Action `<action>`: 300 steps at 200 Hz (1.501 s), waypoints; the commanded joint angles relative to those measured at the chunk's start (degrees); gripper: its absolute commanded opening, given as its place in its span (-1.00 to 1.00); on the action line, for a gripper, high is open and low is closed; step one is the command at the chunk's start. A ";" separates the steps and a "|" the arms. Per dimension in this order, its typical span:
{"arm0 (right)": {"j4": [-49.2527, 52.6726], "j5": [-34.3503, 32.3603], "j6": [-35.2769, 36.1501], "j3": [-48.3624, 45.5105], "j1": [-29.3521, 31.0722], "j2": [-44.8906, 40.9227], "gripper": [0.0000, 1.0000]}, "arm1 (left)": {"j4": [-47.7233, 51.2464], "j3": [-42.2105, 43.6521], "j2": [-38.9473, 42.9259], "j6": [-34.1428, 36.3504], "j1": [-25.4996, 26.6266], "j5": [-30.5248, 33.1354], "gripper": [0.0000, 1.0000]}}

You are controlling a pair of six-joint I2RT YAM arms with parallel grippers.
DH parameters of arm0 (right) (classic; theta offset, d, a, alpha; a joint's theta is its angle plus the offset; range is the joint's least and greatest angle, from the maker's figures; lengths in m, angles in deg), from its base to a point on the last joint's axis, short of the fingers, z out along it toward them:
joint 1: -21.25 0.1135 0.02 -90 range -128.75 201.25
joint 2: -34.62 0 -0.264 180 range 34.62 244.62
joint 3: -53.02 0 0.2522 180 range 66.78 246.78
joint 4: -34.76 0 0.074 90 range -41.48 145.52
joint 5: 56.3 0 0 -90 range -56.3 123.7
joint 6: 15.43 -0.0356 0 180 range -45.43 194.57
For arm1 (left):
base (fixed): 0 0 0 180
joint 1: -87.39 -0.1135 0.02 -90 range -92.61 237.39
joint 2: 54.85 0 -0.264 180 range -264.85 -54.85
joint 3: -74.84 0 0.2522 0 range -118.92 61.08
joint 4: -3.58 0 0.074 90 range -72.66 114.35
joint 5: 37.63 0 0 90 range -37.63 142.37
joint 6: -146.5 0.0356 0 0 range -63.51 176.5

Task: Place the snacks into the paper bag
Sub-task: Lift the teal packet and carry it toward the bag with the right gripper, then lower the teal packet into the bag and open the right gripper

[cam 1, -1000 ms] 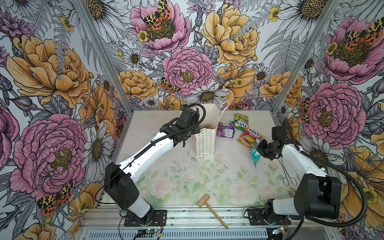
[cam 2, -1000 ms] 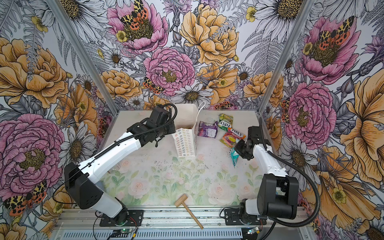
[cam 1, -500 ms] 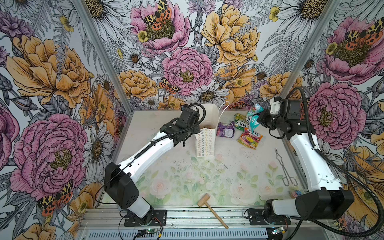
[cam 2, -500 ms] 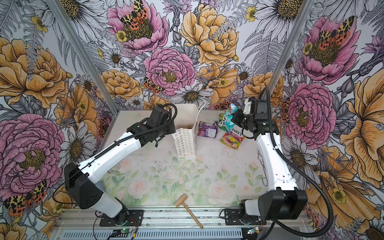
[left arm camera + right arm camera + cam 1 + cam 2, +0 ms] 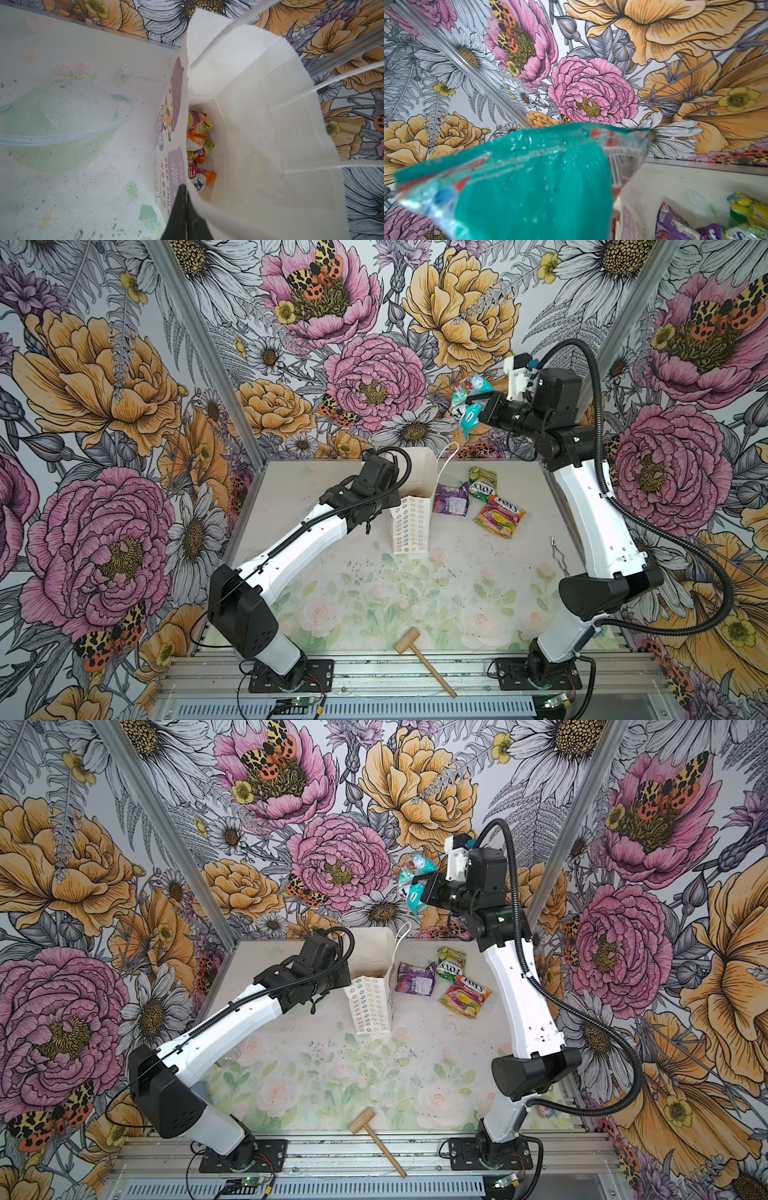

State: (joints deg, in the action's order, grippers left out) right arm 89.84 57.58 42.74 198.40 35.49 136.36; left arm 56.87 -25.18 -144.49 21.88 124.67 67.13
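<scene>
The white paper bag point(image 5: 411, 526) point(image 5: 371, 1009) stands upright at the table's back middle. My left gripper point(image 5: 184, 188) is shut on its left rim, and orange snacks point(image 5: 198, 145) lie at its bottom. My right gripper point(image 5: 478, 404) point(image 5: 420, 884) hangs high in the air, up and to the right of the bag's mouth. It is shut on a teal snack packet point(image 5: 467, 400) point(image 5: 529, 182), which hides its fingers in the right wrist view. Purple point(image 5: 451, 499), green point(image 5: 482, 483) and orange-pink point(image 5: 500, 514) snacks lie on the table right of the bag.
A wooden mallet point(image 5: 424, 659) lies near the front edge. A thin metal wire tool point(image 5: 559, 556) rests by the right wall. Flowered walls close in the back and both sides. A white cord handle point(image 5: 446, 456) arches over the bag's right side.
My right gripper has lifted the teal packet from the table's right side, up and back, then leftward toward the bag. The left arm and the bag have not moved.
</scene>
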 commanded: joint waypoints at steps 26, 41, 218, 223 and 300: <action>-1.85 0.05 -0.15 11.92 4.67 7.47 -1.00 | -0.53 0.74 0.95 -0.83 0.16 0.35 -1.00; -1.86 -0.82 -0.33 13.21 6.15 9.07 -1.00 | -0.61 0.83 0.98 -0.81 0.19 0.37 -1.00; -0.22 -13.22 -0.86 -12.17 13.03 1.07 -1.00 | -1.57 1.09 1.52 -1.06 0.27 -0.17 -1.00; -0.11 -13.28 -0.86 -12.65 13.09 0.77 -1.00 | -1.61 1.10 1.49 -1.07 0.25 -0.17 -1.00; 1.31 -15.71 -0.38 -17.82 14.19 -1.97 -1.00 | -1.63 0.35 0.40 -1.34 0.51 -0.44 -1.00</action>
State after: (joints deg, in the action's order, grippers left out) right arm 92.01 43.94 42.50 181.39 48.84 136.88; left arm 56.41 -24.75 -144.10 21.71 124.77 67.11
